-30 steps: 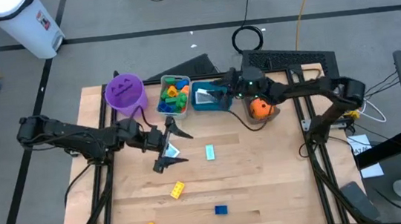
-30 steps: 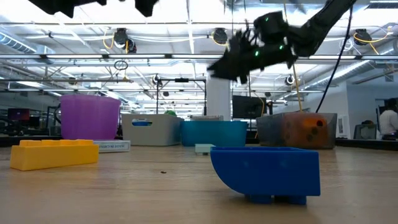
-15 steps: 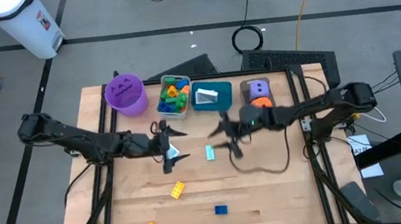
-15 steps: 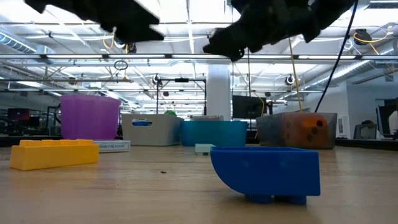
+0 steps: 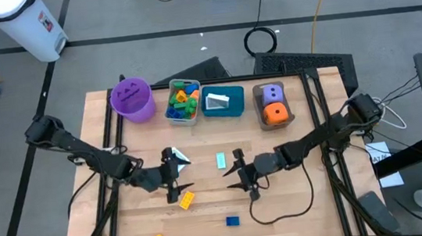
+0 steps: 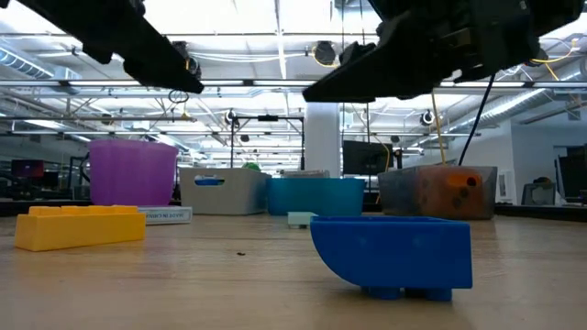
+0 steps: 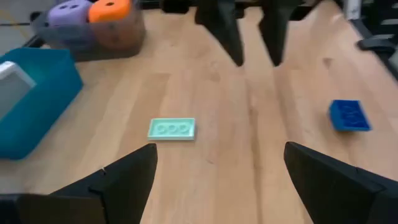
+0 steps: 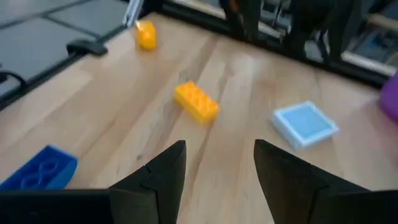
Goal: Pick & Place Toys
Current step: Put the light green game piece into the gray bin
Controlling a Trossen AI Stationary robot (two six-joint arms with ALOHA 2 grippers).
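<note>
Evidently both arms hover mid-table to collect loose toys: the left gripper (image 5: 172,177), spread wide and empty, over the yellow brick (image 5: 187,200), the right gripper (image 5: 241,176), half-open, empty, near the blue brick (image 5: 232,221).

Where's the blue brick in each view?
High: blue brick near the table's front edge, just ahead of the right gripper.
Low: big in the foreground, right of centre.
Left wrist: at the right edge.
Right wrist: bottom-left corner.
Shared landmark: yellow brick, also; not in the left wrist view.
</note>
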